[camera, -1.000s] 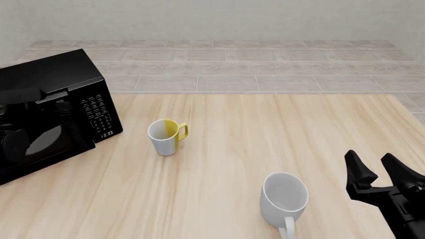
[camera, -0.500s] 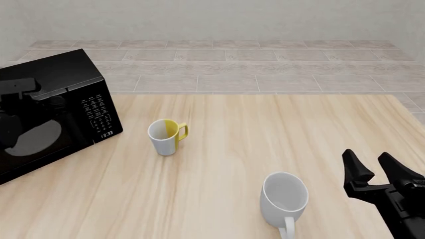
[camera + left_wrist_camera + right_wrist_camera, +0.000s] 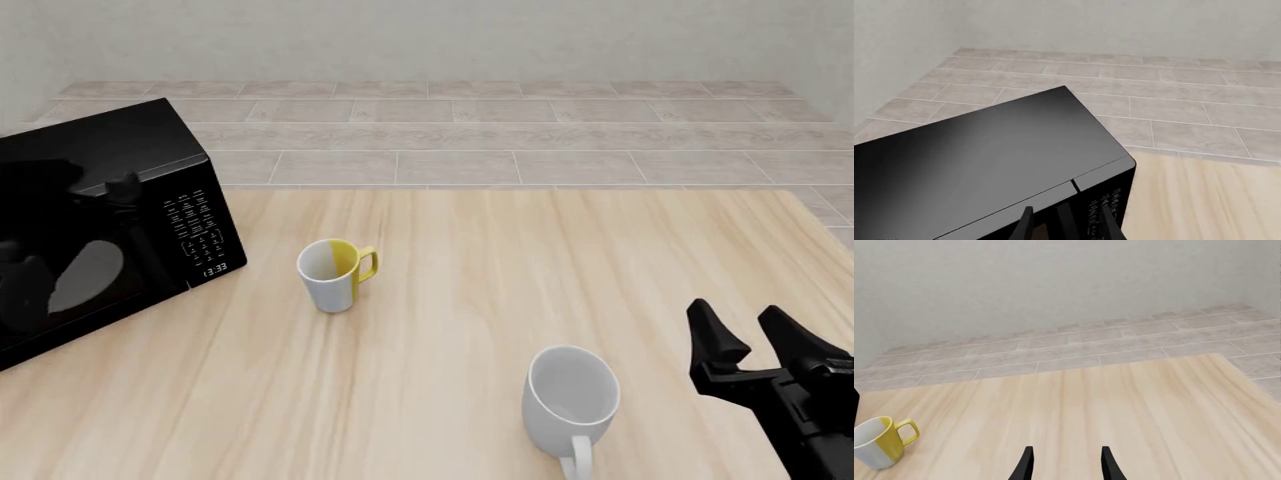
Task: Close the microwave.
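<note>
Wooden table (image 3: 534, 250), grey tiled floor (image 3: 507, 130), plain wall (image 3: 427, 40)

- The microwave (image 3: 94, 235) — glossy black, smooth, mirror-like on its door.
- The table (image 3: 454, 270) is pale wood with a matt grain.
- Both mugs, yellow-and-white (image 3: 331, 274) and white (image 3: 571, 400) — smooth, glazed-looking.

Even, soft light fills all three renders — bright, with no single source showing. Everything is sharp from near to far, with no blur, grain or bending at the edges. Shadows are faint: only a pale smudge on the counter (image 3: 441, 330) under the white mug (image 3: 571, 400) just beside the right hand (image 3: 751, 335). The glossy microwave (image 3: 100, 225) carries dull grey reflections on its door, and a broad soft sheen on its top ahead of the left hand (image 3: 1066, 226).
</note>
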Available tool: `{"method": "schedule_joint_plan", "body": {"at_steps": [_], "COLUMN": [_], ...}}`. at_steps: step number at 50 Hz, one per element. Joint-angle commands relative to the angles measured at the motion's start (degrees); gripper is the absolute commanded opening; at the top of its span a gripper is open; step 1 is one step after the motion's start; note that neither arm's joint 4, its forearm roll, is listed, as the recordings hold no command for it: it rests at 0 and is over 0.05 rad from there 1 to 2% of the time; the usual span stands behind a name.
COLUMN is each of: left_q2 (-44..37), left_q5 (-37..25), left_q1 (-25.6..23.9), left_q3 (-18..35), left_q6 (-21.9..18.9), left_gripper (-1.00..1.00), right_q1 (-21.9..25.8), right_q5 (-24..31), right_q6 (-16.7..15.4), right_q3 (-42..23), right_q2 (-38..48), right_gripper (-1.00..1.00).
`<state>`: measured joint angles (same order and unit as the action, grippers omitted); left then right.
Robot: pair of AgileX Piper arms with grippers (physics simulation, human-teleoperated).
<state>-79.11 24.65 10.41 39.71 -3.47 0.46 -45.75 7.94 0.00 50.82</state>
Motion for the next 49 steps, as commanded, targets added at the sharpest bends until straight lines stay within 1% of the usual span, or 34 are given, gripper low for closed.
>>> {"method": "schedule_joint_plan", "body": {"at_steps": [1, 3, 5, 6, 10, 12, 13, 14, 15, 16, 18, 21, 23, 26, 29, 32, 33, 34, 35, 36, 37, 38, 39, 40, 42, 43, 45, 47, 48, 49], "left_q2": [16.9, 23.1, 30.4, 31.1, 40.1, 41.6, 45.0, 47.0, 48.7, 50.6, 54.2, 58.6, 60.0, 66.0, 69.7, 72.1, 73.4, 73.5, 74.8, 74.5, 74.2, 73.3, 73.7, 74.1, 76.2, 77.7, 77.2, 77.7, 78.3, 77.9], "left_q5": [6.3, 1.9, -1.5, -2.7, -8.7, -9.9, -12.1, -13.7, -14.9, -16.4, -19.9, -23.7, -24.5, -29.9, -34.1, -36.0, -34.9, -34.8, -34.6, -33.8, -33.7, -35.0, -35.6, -36.0, -36.6, -37.3, -35.8, -35.5, -34.2, -33.4], "left_q1": [-3.6, -4.8, -6.3, -5.7, -6.5, -6.3, -7.1, -7.1, -7.4, -7.4, -8.3, -8.5, -8.6, -9.6, -9.9, -10.5, -10.5, -10.5, -10.9, -10.7, -11.1, -11.5, -11.8, -11.9, -12.1, -13.2, -13.7, -14.6, -13.8, -13.4], "left_q3": [-10.2, -11.8, -13.9, -13.9, -15.5, -15.5, -15.9, -16.1, -16.4, -16.5, -16.6, -17.5, -17.9, -18.6, -18.9, -20.6, -23.1, -23.1, -25.2, -26.3, -26.6, -25.0, -24.8, -24.8, -26.2, -27.2, -29.6, -30.3, -31.9, -32.1], "left_q6": [-0.9, 0.6, 0.5, 0.9, 0.7, 1.1, 2.4, 1.6, 1.6, 3.0, 2.6, 4.3, 3.9, 3.7, 4.5, 3.8, 3.8, 3.8, 3.7, 3.6, 4.1, 3.8, 3.9, 4.9, 3.9, 4.9, 4.4, 4.2, 3.1, 3.5], "left_gripper": [1.00, 1.00, 1.00, 1.00, 1.00, 1.00, 1.00, 1.00, 1.00, 1.00, 1.00, 1.00, 1.00, 1.00, 1.00, 1.00, 1.00, 1.00, 1.00, 1.00, 1.00, 1.00, 1.00, 1.00, 1.00, 1.00, 1.00, 1.00, 1.00, 1.00], "right_q1": [0.0, 0.2, 0.2, 0.3, 0.9, 1.0, 1.0, 0.8, 0.5, 0.4, 0.3, 0.0, -0.1, -0.1, -0.3, -0.1, -0.1, -0.1, -0.1, -0.1, 0.0, 0.0, 0.0, 0.0, -0.2, -0.4, -0.6, -0.7, -0.8, -0.8], "right_q5": [-0.3, 0.0, -1.0, -1.5, -3.3, -3.3, -2.5, -2.0, -2.0, -2.2, -1.8, -1.3, -2.0, -3.1, -1.6, -1.6, -1.5, -1.5, -2.3, -3.2, -3.1, -3.2, -2.6, -2.1, 0.0, 1.4, 2.6, 2.4, 2.6, 3.1], "right_q6": [0.1, 0.3, 0.2, 0.2, 0.1, 0.0, -0.1, -0.1, -0.1, -0.1, -0.3, -0.1, 0.0, -0.1, -0.3, -0.5, -0.5, -0.5, -0.5, -0.5, -0.6, -0.6, -0.6, -0.7, -0.8, -0.7, -0.8, -0.9, -0.9, -0.9], "right_q3": [0.0, 0.0, 0.0, 0.0, 0.0, 0.0, 0.0, 0.0, 0.0, 0.0, 0.0, 0.0, 0.0, 0.0, 0.0, 0.0, 0.0, 0.0, 0.0, 0.0, 0.0, 0.0, 0.0, 0.0, 0.0, 0.0, 0.0, 0.0, 0.0, 0.0], "right_q2": [0.5, 0.1, 1.0, 1.6, 3.5, 3.5, 2.7, 2.2, 2.1, 2.3, 1.9, 1.4, 2.1, 3.6, 1.8, 1.8, 1.8, 1.7, 2.6, 3.6, 3.5, 3.6, 3.0, 2.4, 0.2, -1.3, -2.5, -2.4, -2.5, -3.0], "right_gripper": [1.00, 1.00, 1.00, 1.00, 1.00, 1.00, 1.00, 1.00, 1.00, 1.00, 1.00, 1.00, 1.00, 1.00, 1.00, 1.00, 1.00, 1.00, 1.00, 1.00, 1.00, 1.00, 1.00, 1.00, 1.00, 1.00, 1.00, 1.00, 1.00, 1.00]}}
